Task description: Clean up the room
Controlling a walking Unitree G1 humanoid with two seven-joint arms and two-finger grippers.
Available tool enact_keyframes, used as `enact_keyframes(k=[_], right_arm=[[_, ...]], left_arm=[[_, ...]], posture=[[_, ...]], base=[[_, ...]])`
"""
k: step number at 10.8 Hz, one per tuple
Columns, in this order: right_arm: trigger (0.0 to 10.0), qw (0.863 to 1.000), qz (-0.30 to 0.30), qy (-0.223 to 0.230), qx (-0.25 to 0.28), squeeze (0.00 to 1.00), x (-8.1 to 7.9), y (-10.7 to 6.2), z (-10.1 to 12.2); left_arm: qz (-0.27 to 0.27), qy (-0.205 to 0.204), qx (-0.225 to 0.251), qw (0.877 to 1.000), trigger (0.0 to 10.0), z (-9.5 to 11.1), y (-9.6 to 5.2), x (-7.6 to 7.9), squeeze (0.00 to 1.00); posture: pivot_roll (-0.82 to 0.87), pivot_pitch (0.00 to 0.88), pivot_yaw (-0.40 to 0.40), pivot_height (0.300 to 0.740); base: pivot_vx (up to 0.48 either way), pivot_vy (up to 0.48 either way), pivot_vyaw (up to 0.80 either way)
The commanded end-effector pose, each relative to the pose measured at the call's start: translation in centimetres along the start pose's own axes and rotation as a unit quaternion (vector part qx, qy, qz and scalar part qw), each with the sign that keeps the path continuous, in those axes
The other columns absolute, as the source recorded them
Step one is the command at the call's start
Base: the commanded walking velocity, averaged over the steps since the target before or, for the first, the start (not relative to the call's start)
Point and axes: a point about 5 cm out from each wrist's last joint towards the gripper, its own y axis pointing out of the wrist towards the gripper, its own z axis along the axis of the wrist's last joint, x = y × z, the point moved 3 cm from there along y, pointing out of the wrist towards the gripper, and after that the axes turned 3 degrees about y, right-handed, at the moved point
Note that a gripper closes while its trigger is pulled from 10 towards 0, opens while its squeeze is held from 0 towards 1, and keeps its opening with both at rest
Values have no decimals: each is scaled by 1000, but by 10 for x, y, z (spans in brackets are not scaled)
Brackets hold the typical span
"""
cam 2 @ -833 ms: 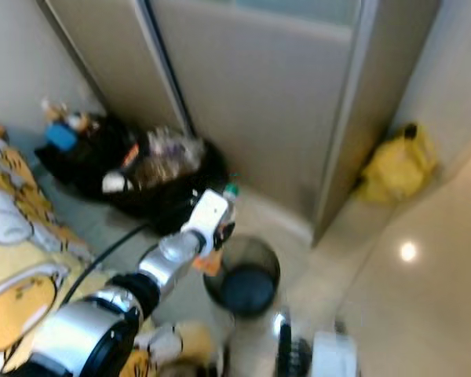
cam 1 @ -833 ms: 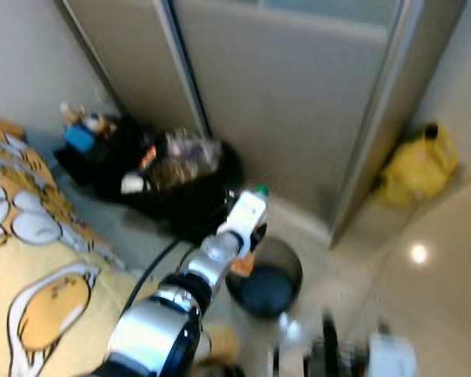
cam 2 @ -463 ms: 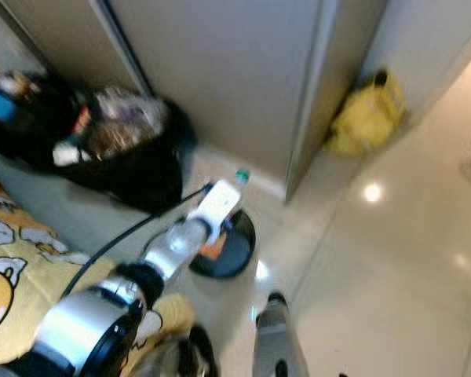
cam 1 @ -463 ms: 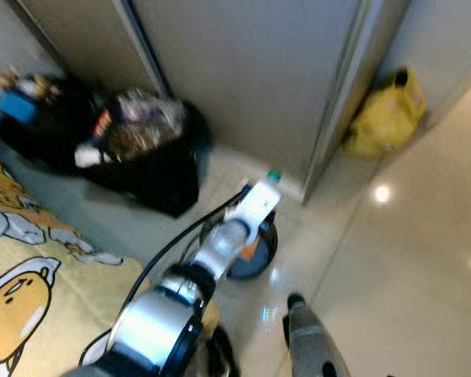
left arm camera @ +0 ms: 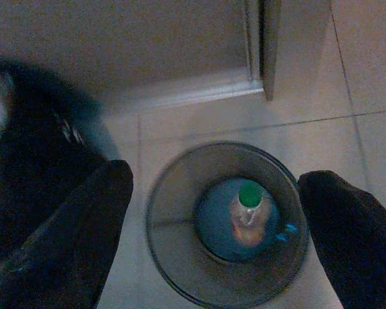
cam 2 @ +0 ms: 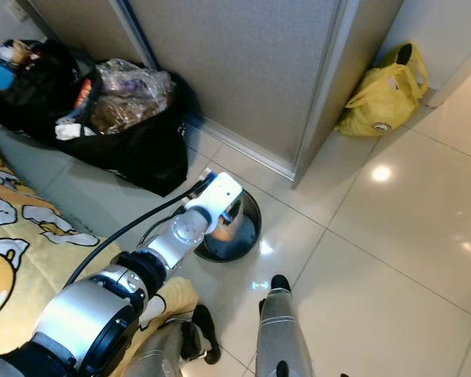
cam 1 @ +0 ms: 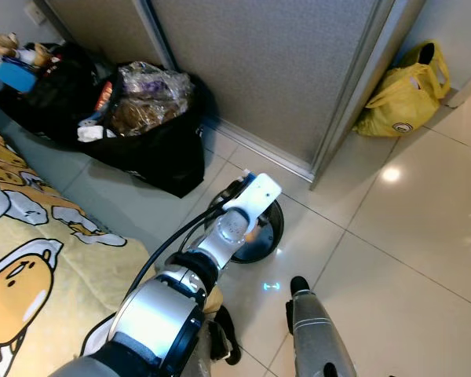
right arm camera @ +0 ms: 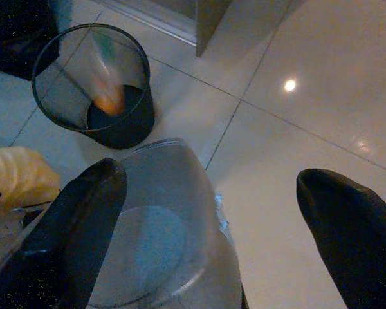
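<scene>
The bottle (left arm camera: 248,217), held at the tip of the left arm half a second ago, is now out of the grip and inside the wire bin (left arm camera: 174,267); the camera has also swung, so the whole scene sits differently in the head views. In the left wrist view the bottle stands or leans within the bin, green cap toward the camera, its orange label below the cap, over the bin's dark blue bottom. The left gripper (left arm camera: 215,225) hovers directly above the bin with its two black fingers (left arm camera: 64,238) spread wide, one on each side of the bin's rim, holding nothing (the bottle lies between them in the picture but well below them). In the head views the left arm (cam 1: 220,243) reaches forward and down, its white wrist housing over the bin (cam 1: 268,236) on the pale tiled floor (cam 1: 392,236). The right gripper (right arm camera: 212,212) hangs low beside the robot's leg (right arm camera: 161,257), its fingers wide apart and empty; its wrist view shows the bin (right arm camera: 125,122) from the side, with an orange blur of the bottle (right arm camera: 106,96) inside. Behind the bin lies an open black bag (cam 1: 153,141) stuffed with rubbish, against a grey sliding door (cam 1: 275,71). A yellow bag (cam 1: 400,90) leans by the wall at right. A yellow cartoon-print blanket (cam 1: 39,251) covers the lower left.
</scene>
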Motion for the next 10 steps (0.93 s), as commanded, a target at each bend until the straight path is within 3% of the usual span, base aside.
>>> enact_keyframes(k=[1, 2, 3, 4, 5, 6, 7, 8, 9, 10], right_arm=[[10000, 1000, 18, 16, -2, 0, -11, 3, 2], [10000, 1000, 25, 10, 12, 0, -10, 13, 7], [10000, 999, 30, 6, 28, 0, -8, 28, 11], [10000, 998, 40, 5, 43, 0, -6, 52, 14], [10000, 996, 57, -3, 74, 0, -5, 80, 27], [10000, 994, 61, -4, 91, 0, 0, 106, 36], [10000, 991, 67, 4, 115, 0, 2, 135, 52], [10000, 989, 76, -3, 128, 0, 3, 154, 63], [10000, 987, 80, -14, 142, 0, 9, 170, 76], [10000, 987, 80, -13, 138, 0, 14, 178, 78]], left_arm=[[-26, -39, -20, 999, 10000, -12, -3, 17, 1000], [-38, -93, 0, 995, 10000, -2, -2, 19, 1000], [-48, -64, 24, 997, 10000, 1, -3, 17, 0], [-54, -58, 42, 996, 10000, -8, -6, 10, 0], [-51, -113, 58, 991, 10000, -24, -14, -11, 0], [-41, -149, 85, 984, 10000, -28, -20, -28, 0], [-13, -173, 150, 973, 10000, -26, -40, -56, 0], [23, -213, 183, 960, 10000, -31, -65, -77, 0], [90, -223, 169, 956, 10000, -68, -99, -93, 0], [120, -224, 164, 953, 10000, -84, -112, -96, 0]], posture=[[-422, 367, 158, 740], [-414, 340, 154, 740], [-383, 289, 152, 740], [-316, 194, 153, 740], [-265, 126, 148, 740], [-177, 26, 131, 740], [-114, 0, 115, 740], [-62, 0, 88, 740], [-39, 0, 63, 740], [-18, 0, 49, 740]], base=[[0, 0, 0], [0, 0, 0], [0, 0, 0], [0, 0, 0], [0, 0, 0], [0, 0, 0], [0, 0, 0], [0, 0, 0], [0, 0, 0], [0, -480, 631]])
